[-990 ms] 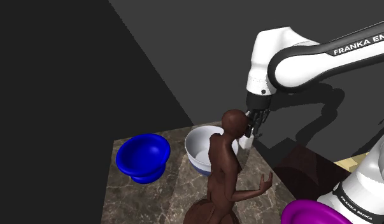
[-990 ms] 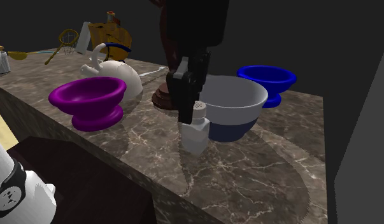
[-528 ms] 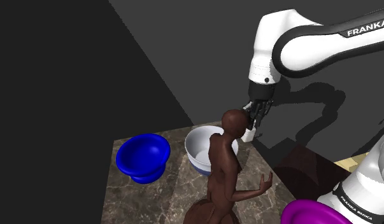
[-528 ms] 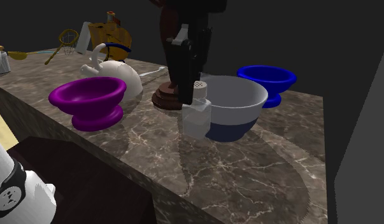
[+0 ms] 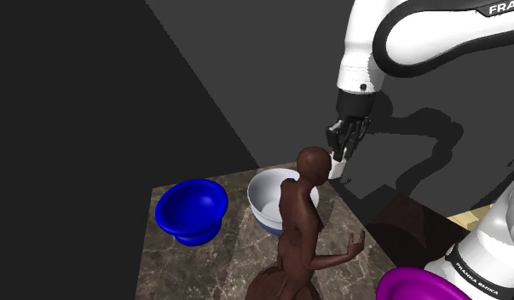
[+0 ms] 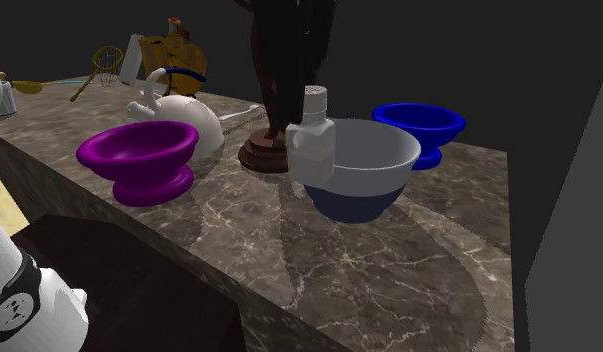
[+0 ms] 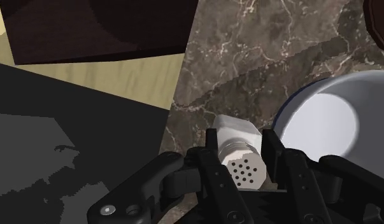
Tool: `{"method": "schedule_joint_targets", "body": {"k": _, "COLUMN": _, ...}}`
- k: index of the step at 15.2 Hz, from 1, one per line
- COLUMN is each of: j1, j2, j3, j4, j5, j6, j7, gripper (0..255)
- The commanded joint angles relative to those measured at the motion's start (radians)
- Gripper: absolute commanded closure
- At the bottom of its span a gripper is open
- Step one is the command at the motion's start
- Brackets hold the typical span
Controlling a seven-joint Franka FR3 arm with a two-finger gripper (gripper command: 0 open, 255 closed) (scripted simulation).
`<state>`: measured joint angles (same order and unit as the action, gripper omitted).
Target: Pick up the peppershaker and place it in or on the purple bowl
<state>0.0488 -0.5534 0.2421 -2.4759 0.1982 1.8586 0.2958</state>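
Gripping the white pepper shaker (image 6: 311, 140) above the tabletop (image 6: 389, 275) beside the white bowl (image 6: 374, 158), the claw (image 5: 342, 153) seems mid-lift; next it must carry the shaker over the purple bowl (image 6: 139, 152) and release.

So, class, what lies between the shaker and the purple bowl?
In the second exterior view, the statue's brown base stands between the shaker and the purple bowl; the rest is bare marble.

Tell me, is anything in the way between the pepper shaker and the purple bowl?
Partly. The brown statue stands on the counter close to the line from the pepper shaker, clasped in the gripper, to the purple bowl. Its outstretched arm might get bumped.
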Motion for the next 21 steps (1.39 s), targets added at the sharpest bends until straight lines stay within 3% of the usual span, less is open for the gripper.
{"method": "schedule_joint_targets", "body": {"k": 1, "j1": -0.001, "j2": -0.007, "j3": -0.003, "j4": 0.025, "j5": -0.003, "j6": -0.032, "j7": 0.002, "gripper": 255}}
{"method": "schedule_joint_targets", "body": {"k": 3, "j1": -0.001, "j2": -0.01, "j3": -0.006, "j4": 0.042, "j5": -0.005, "j6": -0.053, "j7": 0.004, "gripper": 255}}
{"method": "schedule_joint_targets", "body": {"k": 8, "j1": 0.061, "j2": -0.183, "j3": 0.035, "j4": -0.059, "j5": 0.058, "j6": -0.115, "j7": 0.07, "gripper": 255}}
{"method": "schedule_joint_targets", "body": {"k": 21, "j1": 0.271, "j2": -0.563, "j3": 0.19, "j4": -0.178, "j5": 0.268, "j6": -0.334, "j7": 0.332, "gripper": 255}}
